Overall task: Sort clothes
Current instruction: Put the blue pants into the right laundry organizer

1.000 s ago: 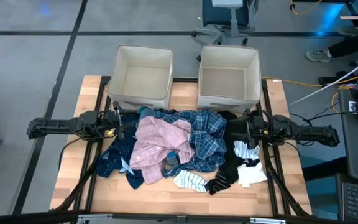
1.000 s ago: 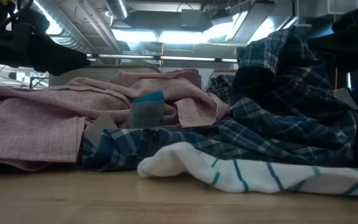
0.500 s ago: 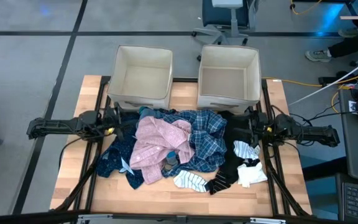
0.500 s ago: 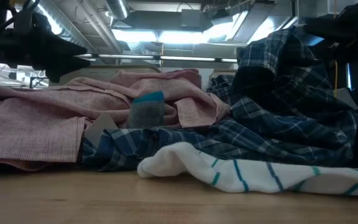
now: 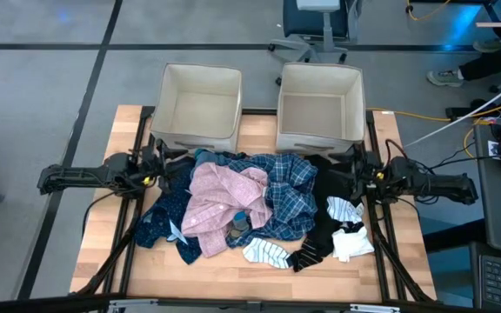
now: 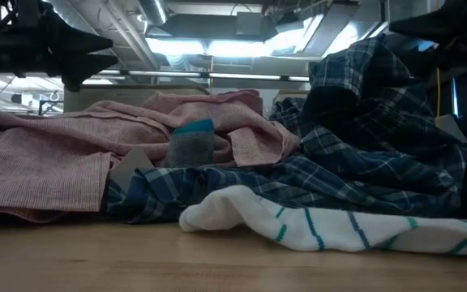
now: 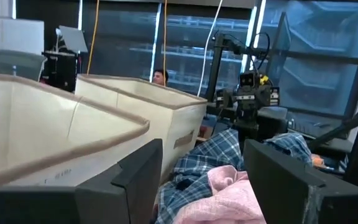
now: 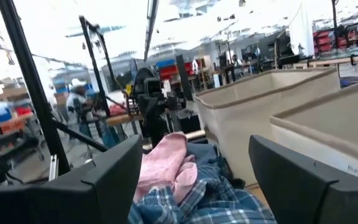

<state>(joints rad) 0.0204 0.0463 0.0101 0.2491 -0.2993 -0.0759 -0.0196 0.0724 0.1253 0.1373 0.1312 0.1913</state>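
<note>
1. Over on the left, the left gripper (image 5: 165, 163) hangs at the pile's left edge, just in front of the left bin (image 5: 200, 106), fingers (image 7: 138, 177) spread wide with nothing between them.
2. Below it, the navy dotted top (image 5: 159, 219) spills toward the front left of the tabletop (image 5: 103, 248).
3. Next along, the pink shirt (image 5: 220, 200) sits on top of the heap, crumpled, with a grey sock (image 6: 191, 146) with a teal cuff tucked into its folds.
4. Dead centre, the blue plaid shirt (image 5: 287, 196) lies bunched against the pink one and reaches back close to the right bin (image 5: 320, 109).
5. At the front, a white sock with teal stripes (image 6: 314, 223) lies flat on the wood, touching the plaid shirt's hem.
6. Right of that, black pieces (image 5: 320, 235) trail toward the front edge, with a white piece (image 5: 352, 243) and a striped piece (image 5: 344, 209) beside them.
7. On the right, the right gripper (image 5: 337, 180) hovers at the pile's right edge, fingers (image 8: 104, 180) parted wide and holding nothing.
8. Both bins stand side by side at the back, open tops up.
</note>
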